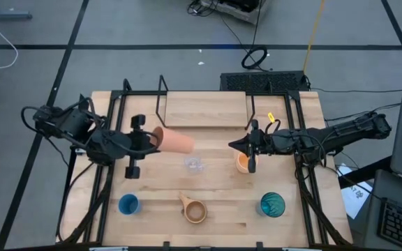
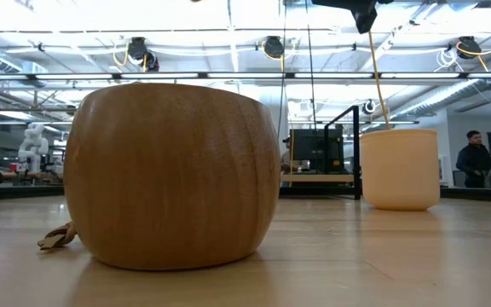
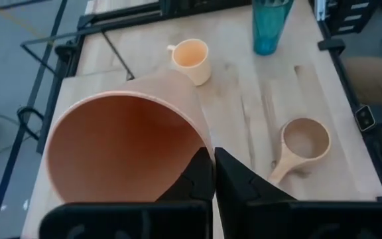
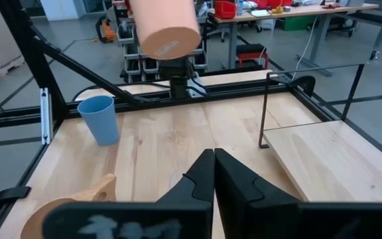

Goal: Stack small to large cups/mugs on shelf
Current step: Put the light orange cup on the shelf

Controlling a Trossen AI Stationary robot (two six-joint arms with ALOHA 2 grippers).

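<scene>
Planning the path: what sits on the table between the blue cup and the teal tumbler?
The tan handled mug sits between the blue cup and teal tumbler, seen in the high view.

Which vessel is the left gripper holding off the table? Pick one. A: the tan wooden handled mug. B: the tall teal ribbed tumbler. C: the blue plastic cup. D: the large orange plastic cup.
D: the left gripper is shut on the rim of the large orange plastic cup, which lies tipped on its side in the air, while the blue plastic cup, the tall teal ribbed tumbler and the tan wooden handled mug stand on the table.
</scene>
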